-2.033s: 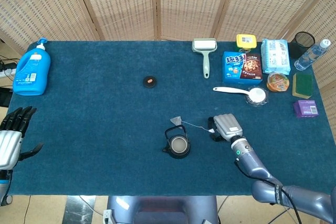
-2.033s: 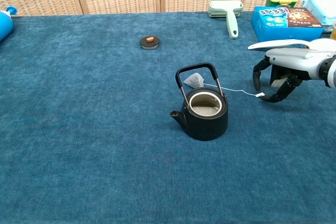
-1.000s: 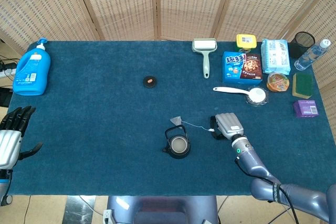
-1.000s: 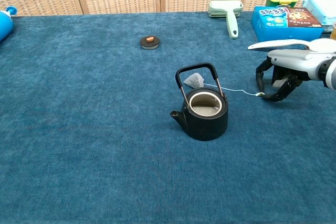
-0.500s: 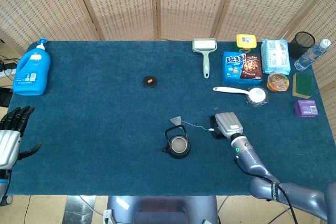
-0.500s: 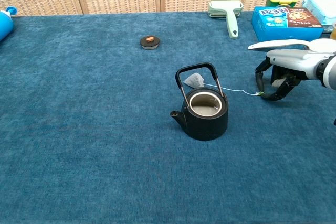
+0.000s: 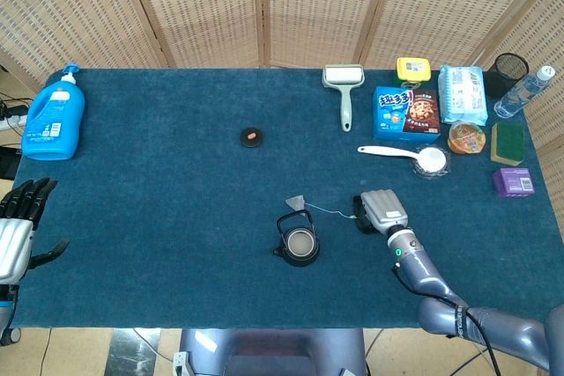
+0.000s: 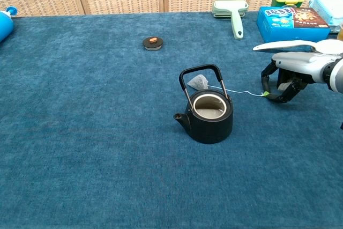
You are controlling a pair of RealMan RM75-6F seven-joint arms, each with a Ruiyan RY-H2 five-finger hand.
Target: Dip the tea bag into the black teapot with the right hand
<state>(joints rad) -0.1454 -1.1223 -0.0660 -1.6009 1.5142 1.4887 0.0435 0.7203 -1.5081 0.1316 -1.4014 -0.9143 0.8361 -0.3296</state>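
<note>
The blue table (image 7: 176,200) is in front of me. My left hand (image 7: 16,226) waits at its edge, fingers apart, holding nothing. The black teapot (image 8: 206,112) stands open. The tea bag (image 8: 198,82) lies behind it. My right hand (image 8: 292,76) pinches its string tag.

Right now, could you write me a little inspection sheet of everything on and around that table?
Surface: blue cloth table.
Job's things: black teapot upright, lid off, handle raised; tea bag lying on the cloth behind it, its string running to the tag; teapot lid lying apart.
Clutter: detergent bottle, lint roller, cookie box, white scoop, wipes pack, sponge, water bottle.
Hands: right hand pinches the tag, low over the cloth; left hand holds nothing, off the table's edge.
Cables: one near the left edge, on the floor.
Surroundings: woven screen behind.
</note>
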